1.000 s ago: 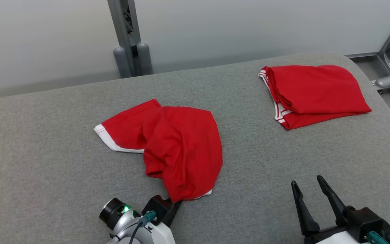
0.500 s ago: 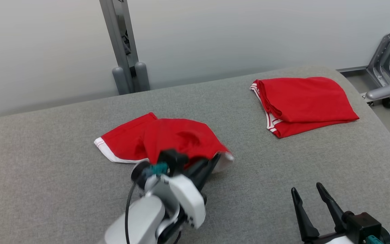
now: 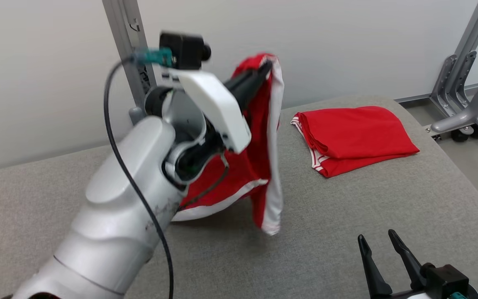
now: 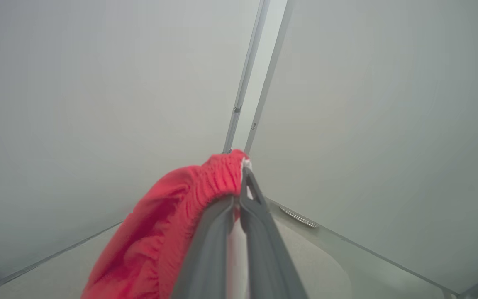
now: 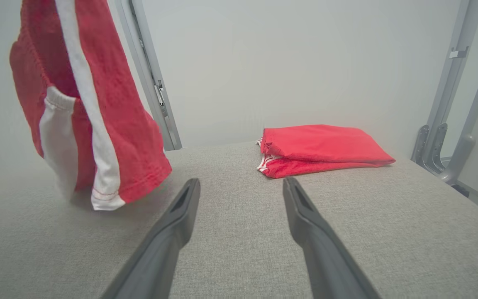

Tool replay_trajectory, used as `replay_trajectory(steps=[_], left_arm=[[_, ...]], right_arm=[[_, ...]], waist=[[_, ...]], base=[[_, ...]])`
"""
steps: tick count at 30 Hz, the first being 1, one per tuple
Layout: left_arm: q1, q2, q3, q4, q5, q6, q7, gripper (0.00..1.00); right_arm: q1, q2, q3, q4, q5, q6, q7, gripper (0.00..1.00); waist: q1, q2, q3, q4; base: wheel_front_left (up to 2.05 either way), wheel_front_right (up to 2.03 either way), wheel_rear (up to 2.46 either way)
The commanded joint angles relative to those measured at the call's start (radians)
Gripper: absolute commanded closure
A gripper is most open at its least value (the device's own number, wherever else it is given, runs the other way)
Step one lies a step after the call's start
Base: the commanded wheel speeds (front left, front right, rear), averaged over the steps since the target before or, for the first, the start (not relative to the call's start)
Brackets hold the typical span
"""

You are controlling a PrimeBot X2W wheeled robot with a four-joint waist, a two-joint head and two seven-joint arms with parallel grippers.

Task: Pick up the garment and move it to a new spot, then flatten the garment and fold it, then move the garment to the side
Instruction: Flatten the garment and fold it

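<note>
Above the surface point(image 3: 347, 216), no longer on it, garment point(image 3: 259, 166) pinched in left tool point(image 3: 266, 68); right tool point(image 3: 376, 234) spread

Left arm point(image 3: 131, 199) hides much of garment point(image 3: 259, 158); in right wrist view, garment top cut off by edge.

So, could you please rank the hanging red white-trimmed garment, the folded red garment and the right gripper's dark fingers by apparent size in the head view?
1. Hanging red white-trimmed garment, though nearer the camera.
2. Folded red garment.
3. Right gripper's dark fingers, smallest.
</note>
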Motion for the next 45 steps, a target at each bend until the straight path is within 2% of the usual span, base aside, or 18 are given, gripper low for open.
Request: replay_trajectory(steps=[1,2,7,13,16,19,24,28,32,33,34,35,41,45], left_arm=[[-0.025,0.003,0.017,-0.004,-0.014,0.041,0.023,1.0],[-0.025,0.003,0.017,-0.004,-0.014,0.041,0.023,1.0],[0.025,0.032,0.022,0.011,-0.029,0.125,0.101,1.0],[0.212,0.1,0.012,0.029,-0.066,0.139,0.125,1.0],[0.325,0.143,0.011,0.017,-0.081,0.111,0.108,1.0],[0.427,0.204,-0.004,-0.004,-0.086,0.057,0.097,1.0],[0.542,0.297,-0.038,-0.017,-0.038,-0.002,0.05,1.0],[0.581,0.347,-0.065,-0.03,-0.016,-0.05,0.022,1.0],[0.581,0.381,-0.092,-0.026,0.007,-0.069,0.006,1.0],[0.575,0.389,-0.099,-0.022,0.02,-0.071,-0.001,0.93],[0.569,0.396,-0.105,-0.021,0.029,-0.074,-0.008,0.5],[0.567,0.399,-0.109,-0.014,0.032,-0.075,-0.012,0.0],[0.56,0.42,-0.13,-0.002,0.044,-0.082,-0.031,0.0],[0.592,0.409,-0.065,-0.008,-0.005,-0.03,-0.089,0.0]], right_arm=[[0.01,-0.005,-0.006,-0.002,0.007,0.0,-0.001,0.0],[0.01,-0.005,-0.006,-0.002,0.007,0.0,-0.001,0.0],[0.016,-0.005,-0.014,-0.005,0.011,0.0,-0.001,0.0],[0.021,-0.005,-0.012,-0.012,0.018,0.0,-0.001,0.0],[0.025,-0.005,-0.014,-0.014,0.019,0.0,-0.001,0.0],[0.029,-0.005,-0.019,-0.017,0.017,0.0,-0.001,0.0],[0.035,-0.005,-0.015,-0.012,0.015,0.0,-0.001,0.0],[0.032,-0.005,-0.007,-0.008,0.01,0.0,-0.001,0.0],[0.019,-0.005,0.0,-0.005,0.005,0.0,-0.001,0.0],[0.018,-0.005,0.002,-0.004,0.007,0.0,-0.001,0.0],[0.018,-0.005,0.003,-0.003,0.006,0.0,-0.001,0.0],[0.017,-0.005,0.004,-0.002,0.005,0.0,-0.001,0.0],[0.02,-0.005,0.013,0.005,0.009,0.0,-0.001,0.0],[0.024,-0.005,0.017,0.005,0.012,0.0,-0.001,0.0]], waist=[[0.0,0.0,-0.005,-0.004],[0.0,0.0,-0.005,-0.004],[0.0,0.0,-0.011,-0.006],[0.0,0.0,-0.005,0.001],[0.0,0.0,-0.002,0.01],[0.0,0.0,0.004,0.028],[0.0,0.0,0.013,0.066],[0.0,0.0,0.015,0.096],[0.0,0.0,0.016,0.12],[0.0,0.0,0.015,0.125],[0.0,0.0,0.014,0.129],[0.0,0.0,0.012,0.133],[0.0,0.0,0.0,0.148],[0.0,0.0,-0.011,0.152]], base=[[0.0,0.0,0.0],[0.0,0.0,0.0],[0.0,0.0,0.0],[0.0,0.0,0.0],[0.0,0.0,0.0],[0.0,0.0,0.0],[0.0,0.0,0.0],[0.0,0.0,0.0],[0.0,0.0,0.0],[0.0,0.0,0.0],[0.0,0.0,0.0],[0.0,0.0,0.0],[0.0,0.0,0.0],[0.0,0.0,0.0]])
